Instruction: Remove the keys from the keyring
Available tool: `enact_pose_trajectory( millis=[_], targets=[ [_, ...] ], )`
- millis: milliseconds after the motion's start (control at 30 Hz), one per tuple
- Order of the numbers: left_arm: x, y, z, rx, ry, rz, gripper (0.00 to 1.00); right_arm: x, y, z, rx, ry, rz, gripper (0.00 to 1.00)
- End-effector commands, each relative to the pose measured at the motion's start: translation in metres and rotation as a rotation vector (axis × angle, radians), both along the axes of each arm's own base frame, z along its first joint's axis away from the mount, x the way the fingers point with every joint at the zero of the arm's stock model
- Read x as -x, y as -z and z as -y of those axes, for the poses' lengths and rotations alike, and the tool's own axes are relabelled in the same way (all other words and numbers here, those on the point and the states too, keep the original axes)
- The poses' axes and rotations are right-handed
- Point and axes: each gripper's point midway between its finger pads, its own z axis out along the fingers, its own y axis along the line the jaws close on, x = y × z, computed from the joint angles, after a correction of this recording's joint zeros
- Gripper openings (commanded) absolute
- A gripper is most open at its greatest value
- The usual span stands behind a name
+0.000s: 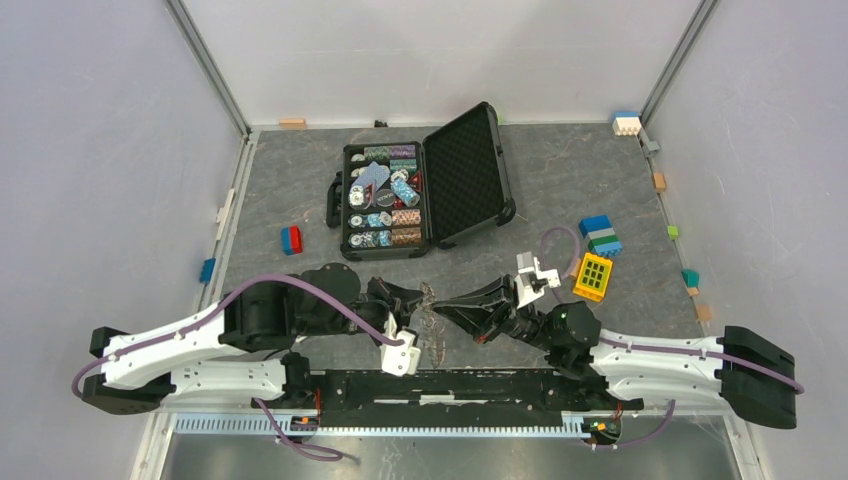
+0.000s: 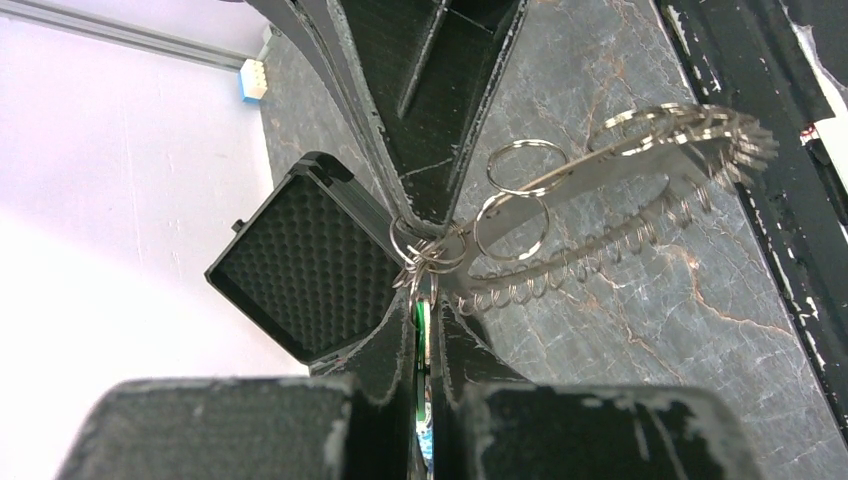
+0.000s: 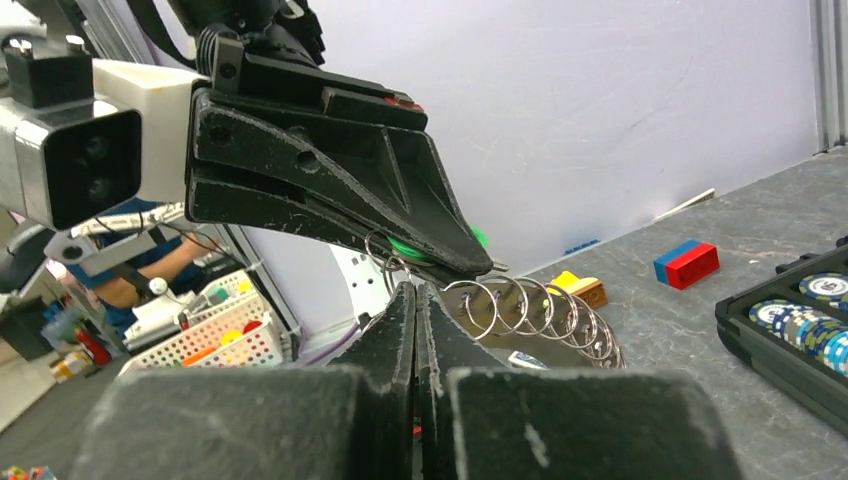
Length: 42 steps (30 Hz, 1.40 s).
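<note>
My two grippers meet tip to tip above the near middle of the table. The left gripper (image 1: pixel 418 300) (image 2: pixel 428 300) is shut on the key with the green tag (image 2: pixel 421 322), which sits between its fingers. The right gripper (image 1: pixel 440 308) (image 3: pixel 415 288) is shut at the knot of small wire rings (image 2: pixel 430 255). In the left wrist view it comes down from the top. More small wire rings trail from there in a linked row. A row of small rings (image 3: pixel 530 308) shows in the right wrist view.
An open black case (image 1: pixel 385 200) of poker chips stands behind, its foam lid (image 1: pixel 470 175) tipped right. A red-blue block (image 1: pixel 291 239) lies left, and a yellow-green block (image 1: pixel 592 276) and blue-green blocks (image 1: pixel 601 236) lie right. A black rail (image 1: pixel 450 385) runs along the near edge.
</note>
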Motion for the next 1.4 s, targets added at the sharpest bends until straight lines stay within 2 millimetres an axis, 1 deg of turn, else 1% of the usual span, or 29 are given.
enact_pose_trajectory(
  millis=[0,167,267,300,367,400,467,533,567,633,700,767,800,900,1100,1200,1267,1367],
  targets=[
    [0.005,-0.009,-0.006,0.04,-0.009,-0.029,0.02,-0.023,-0.024,0.029,-0.176,0.118,-0.106,0.0],
    [0.005,-0.01,-0.006,0.044,-0.008,-0.028,0.02,-0.031,-0.009,0.032,-0.183,0.14,-0.201,0.0],
    [0.005,-0.011,-0.006,0.044,-0.007,-0.027,0.02,-0.034,0.002,0.031,-0.152,0.157,-0.217,0.0],
    [0.005,-0.011,-0.006,0.044,-0.007,-0.025,0.02,-0.035,0.005,0.03,-0.139,0.164,-0.214,0.01],
    [0.005,-0.011,-0.006,0.041,-0.005,-0.023,0.02,-0.035,0.009,0.028,-0.095,0.18,-0.172,0.12],
    [0.004,-0.011,-0.005,0.04,-0.005,-0.021,0.02,-0.035,0.01,0.027,-0.07,0.19,-0.135,0.16],
    [0.004,-0.01,-0.005,0.037,-0.004,-0.02,0.02,-0.028,0.009,0.022,-0.014,0.178,-0.023,0.25],
    [0.004,-0.008,-0.005,0.031,-0.001,-0.017,0.02,-0.019,0.006,0.016,0.047,0.155,0.12,0.32],
    [0.004,-0.007,-0.005,0.028,0.0,-0.014,0.02,-0.01,0.005,0.011,0.078,0.12,0.191,0.35],
    [0.004,-0.005,-0.006,0.011,0.005,-0.006,0.02,0.001,0.005,0.004,0.143,0.074,0.329,0.39],
    [0.004,-0.002,-0.005,-0.006,0.008,-0.004,0.02,0.008,0.007,-0.004,0.208,0.028,0.428,0.4],
    [0.003,0.0,-0.004,-0.02,0.011,-0.001,0.02,0.01,0.01,-0.011,0.271,-0.001,0.469,0.41],
    [0.003,0.002,-0.003,-0.027,0.014,0.002,0.02,0.009,0.011,-0.014,0.298,0.0,0.502,0.41],
    [0.002,0.005,0.0,-0.039,0.02,0.012,0.02,0.006,0.01,-0.018,0.348,0.002,0.531,0.41],
    [0.0,0.009,0.005,-0.041,0.027,0.024,0.02,0.001,0.008,-0.018,0.379,0.017,0.52,0.41],
    [0.0,0.011,0.005,-0.046,0.028,0.022,0.02,-0.002,0.009,-0.019,0.396,0.022,0.49,0.38],
    [-0.005,0.015,0.003,-0.058,0.004,0.047,0.02,-0.003,0.011,-0.02,0.406,0.021,0.469,0.36],
    [-0.008,0.015,0.002,-0.077,-0.004,0.059,0.02,-0.002,0.013,-0.022,0.42,0.004,0.452,0.35]
  ],
)
